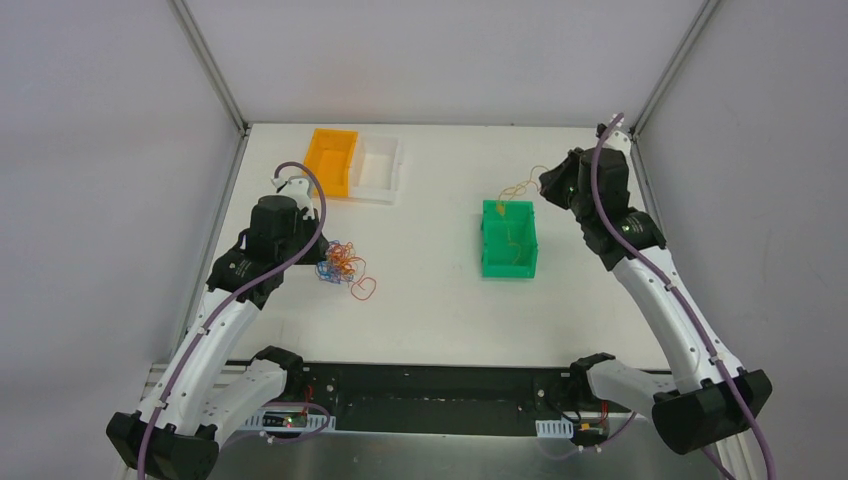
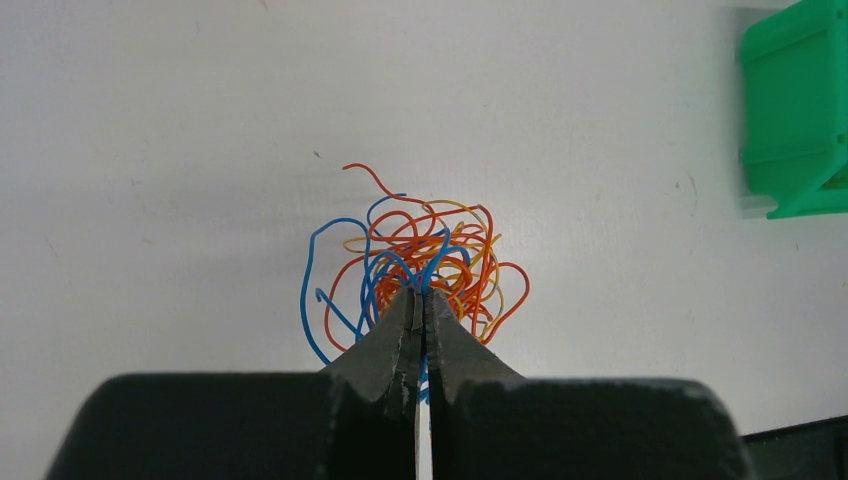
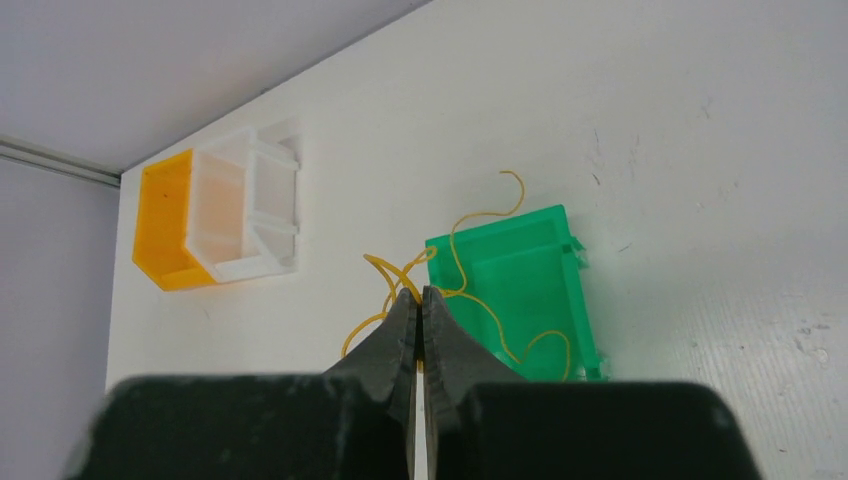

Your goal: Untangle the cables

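- White surface (image 1: pixel 430 300): the overhead view places the cable tangle (image 1: pixel 342 262) left of centre.
- Left wrist view shows the left end effector (image 2: pixel 421 296) clenched on a blue strand (image 2: pixel 436 262).
- Right wrist view shows the right end effector (image 3: pixel 419 295) clenched on a yellow cable (image 3: pixel 455 262) trailing into the green bin (image 3: pixel 500 228).

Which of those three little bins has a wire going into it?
The green bin, standing alone: a yellow cable pinched by the right gripper trails into it. The orange bin and white bin show none.
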{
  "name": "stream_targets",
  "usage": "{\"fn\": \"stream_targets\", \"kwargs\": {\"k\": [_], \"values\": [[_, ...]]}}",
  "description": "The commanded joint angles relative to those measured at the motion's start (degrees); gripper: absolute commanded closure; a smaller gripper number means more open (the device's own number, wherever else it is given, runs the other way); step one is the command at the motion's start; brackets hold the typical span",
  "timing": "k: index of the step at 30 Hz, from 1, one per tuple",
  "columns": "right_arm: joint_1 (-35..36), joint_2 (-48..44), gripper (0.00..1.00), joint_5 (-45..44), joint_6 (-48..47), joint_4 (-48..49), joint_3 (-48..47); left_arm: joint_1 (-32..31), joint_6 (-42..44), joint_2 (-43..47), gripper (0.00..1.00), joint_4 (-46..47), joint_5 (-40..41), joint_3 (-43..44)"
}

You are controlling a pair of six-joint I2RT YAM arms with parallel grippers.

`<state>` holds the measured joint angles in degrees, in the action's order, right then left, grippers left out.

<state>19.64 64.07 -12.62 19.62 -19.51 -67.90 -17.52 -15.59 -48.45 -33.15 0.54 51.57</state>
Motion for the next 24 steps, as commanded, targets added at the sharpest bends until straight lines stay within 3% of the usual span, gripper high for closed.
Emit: {"fn": "stream_targets", "kwargs": {"k": [1,13,24], "values": [[-0.15,-3.95,1.0,0.45,1.72,1.18,4.66,0.29,-0.31,0.59,1.0,2.21,0.69,-0.29],[-0.2,-12.76,1.0,2.44,3.42,-3.87,14.35,0.29,0.12,0.56,1.0,2.23,0.27,-0.21],[-0.21,-6.15,1.0,-0.26,3.17,-4.21,15.04,0.29,0.45,1.21,1.0,2.21,-0.45,-0.49]]}}
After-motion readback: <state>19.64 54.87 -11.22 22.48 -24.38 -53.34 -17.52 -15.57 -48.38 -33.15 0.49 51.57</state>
